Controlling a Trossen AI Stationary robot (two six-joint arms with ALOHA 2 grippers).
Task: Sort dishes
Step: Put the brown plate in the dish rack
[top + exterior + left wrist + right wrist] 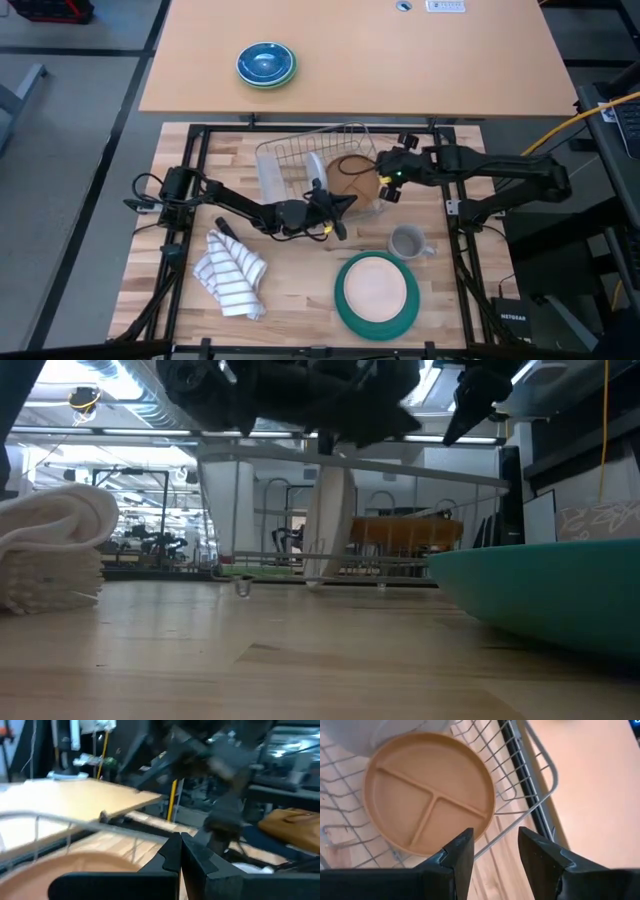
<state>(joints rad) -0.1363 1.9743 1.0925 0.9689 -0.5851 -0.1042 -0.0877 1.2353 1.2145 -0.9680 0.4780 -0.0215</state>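
A tan divided plate (352, 176) lies in the wire dish rack (290, 150), shown from above in the right wrist view (427, 792). A white plate (316, 170) stands on edge in the rack beside it. At the near right a dark green plate (350, 305) lies flat on the table with a pale cream plate (376, 283) on it. My left gripper (343, 206) is shut and empty at the rack's near edge, its fingers (180, 851) pointing over the tan plate. My right gripper (495, 847) is open and empty above the rack's right rim, next to the tan plate's edge.
A grey mug (408, 242) stands between the rack and the green plate. A striped towel (232, 272) lies bunched at the near left. Blue bowls stacked on green (266, 64) sit on the far table. Bare wood lies between towel and green plate.
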